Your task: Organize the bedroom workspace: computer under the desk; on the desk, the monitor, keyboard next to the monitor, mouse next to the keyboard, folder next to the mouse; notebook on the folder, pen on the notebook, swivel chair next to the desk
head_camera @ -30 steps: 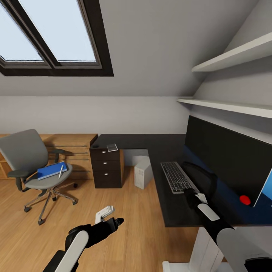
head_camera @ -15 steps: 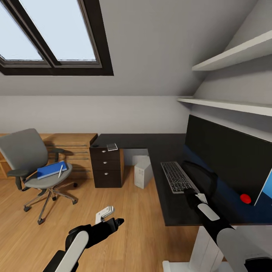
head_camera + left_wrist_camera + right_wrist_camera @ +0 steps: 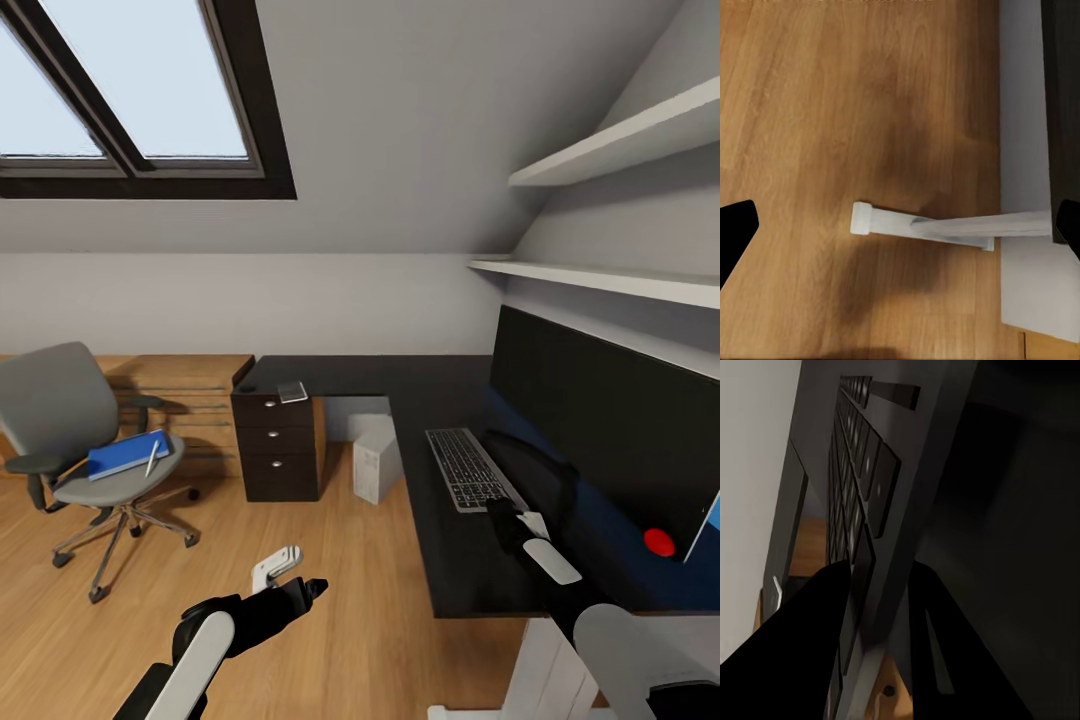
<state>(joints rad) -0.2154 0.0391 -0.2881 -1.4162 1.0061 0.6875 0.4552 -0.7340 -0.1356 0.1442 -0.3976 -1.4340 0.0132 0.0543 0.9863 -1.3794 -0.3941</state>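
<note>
Sloped grey ceiling and a skylight hang over a bedroom with a wood floor (image 3: pixel 380 590). Held up over the glossy black L-shaped desk (image 3: pixel 440 400) is the slim silver-framed keyboard with dark grey keys (image 3: pixel 470 468), just left of the large black-screened monitor (image 3: pixel 610 420). The right gripper (image 3: pixel 512 516) sits at the keyboard's near end; in the right wrist view its dark fingers (image 3: pixel 832 615) straddle the keyboard's edge (image 3: pixel 862 495), clenched on it. The light grey tower computer (image 3: pixel 376 458) stands under the desk. Far left, the grey swivel chair (image 3: pixel 70 420) carries the bright blue folder (image 3: pixel 122 453) with the thin white pen (image 3: pixel 151 459) on it. The left gripper (image 3: pixel 295 580) hovers released over the floor.
</note>
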